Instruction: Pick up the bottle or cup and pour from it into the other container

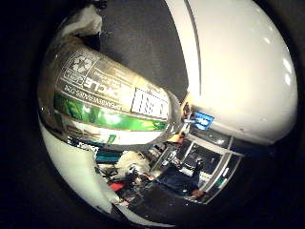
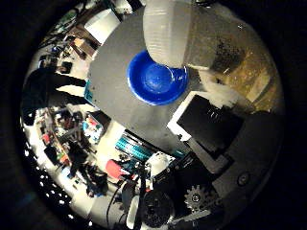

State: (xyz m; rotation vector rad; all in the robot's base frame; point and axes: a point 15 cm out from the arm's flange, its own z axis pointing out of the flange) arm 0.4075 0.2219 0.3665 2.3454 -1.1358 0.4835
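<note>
The robot hand [image 2: 211,143] holds a clear plastic bottle [image 1: 109,102] with a green-banded label close against its palm, white and black fingers [image 1: 238,71] curled round its body. In the thumb-side view a white finger of the hand shows above a blue bowl [image 2: 156,79] that sits on the grey bench [image 2: 110,96], away from its edges. The bottle is well clear of the bench surface, lying tilted rather than upright, its contents pale and yellowish through the wall. The pick-up looks done and the carry to the bowl all but complete. The bowl appears empty, and whether the cap is on or off cannot be told, so the pour itself seems yet to come. What remains, by this reading, is tipping the bottle further over the bowl.
</note>
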